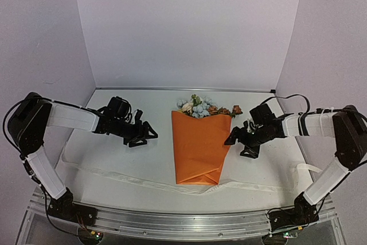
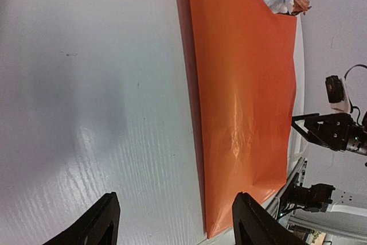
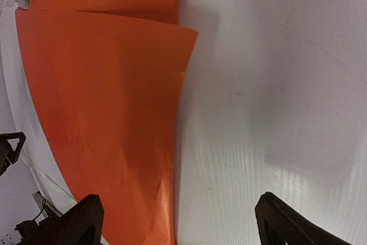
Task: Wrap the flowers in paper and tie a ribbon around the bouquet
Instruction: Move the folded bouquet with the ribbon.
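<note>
Nearest the arm bases, the ribbon (image 1: 252,186) is laid flat across the bench (image 1: 143,107), running left to right past the narrow folded end of the bouquet (image 1: 200,147). Whether it passes beneath that end cannot be told. It is judged to be placed there so that both ends can be drawn up and tied; no knot is seen. The bouquet is laid at the bench's middle, narrow end near, with its paper (image 3: 103,113) folded into a cone, one flap overlapped on another. The left hand (image 1: 144,135) is held apart from its left edge and the right hand (image 1: 237,144) just beside its right edge. Both are pointed inward with jaws spread wide and nothing gripped, probably so the paper's right edge can be taken and folded by the right hand. Farthest, the flowers (image 1: 200,107) are contained in the cone, with only the heads shown at the wide end and the stems hidden.
</note>
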Available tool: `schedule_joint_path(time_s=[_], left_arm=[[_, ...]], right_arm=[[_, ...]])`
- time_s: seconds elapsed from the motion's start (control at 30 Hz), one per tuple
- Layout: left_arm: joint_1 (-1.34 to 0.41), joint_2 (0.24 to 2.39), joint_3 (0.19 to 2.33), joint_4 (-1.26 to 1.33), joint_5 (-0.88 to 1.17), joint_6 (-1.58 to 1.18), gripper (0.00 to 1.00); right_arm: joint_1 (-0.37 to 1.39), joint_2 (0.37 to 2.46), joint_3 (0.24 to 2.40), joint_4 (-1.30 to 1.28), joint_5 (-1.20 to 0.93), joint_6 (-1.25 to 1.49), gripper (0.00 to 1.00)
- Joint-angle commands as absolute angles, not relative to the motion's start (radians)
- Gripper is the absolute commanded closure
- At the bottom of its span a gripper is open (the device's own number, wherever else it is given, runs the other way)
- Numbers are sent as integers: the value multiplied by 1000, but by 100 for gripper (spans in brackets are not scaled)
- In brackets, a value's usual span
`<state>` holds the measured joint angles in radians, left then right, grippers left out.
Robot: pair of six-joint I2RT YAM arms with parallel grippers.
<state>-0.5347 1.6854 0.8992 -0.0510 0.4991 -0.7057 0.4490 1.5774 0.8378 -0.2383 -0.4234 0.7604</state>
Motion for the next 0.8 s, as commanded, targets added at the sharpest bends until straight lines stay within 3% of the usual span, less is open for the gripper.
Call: schedule_joint_path(time_s=[0.0, 0.4, 0.6, 0.77], left_arm=[[-544, 1712, 950, 34, 569, -708, 32], [-565, 1733, 944, 31, 628, -700, 37], [-569, 1741, 940, 23, 635, -710, 39], [-569, 1757, 956, 6, 628, -713, 40]], right_arm=[[475, 1645, 813, -22, -484, 841, 9], [502, 1789, 738, 274, -510, 1000, 38], [510, 1798, 745, 322, -512, 1088, 76], [514, 1765, 770, 285, -507, 1157, 89]])
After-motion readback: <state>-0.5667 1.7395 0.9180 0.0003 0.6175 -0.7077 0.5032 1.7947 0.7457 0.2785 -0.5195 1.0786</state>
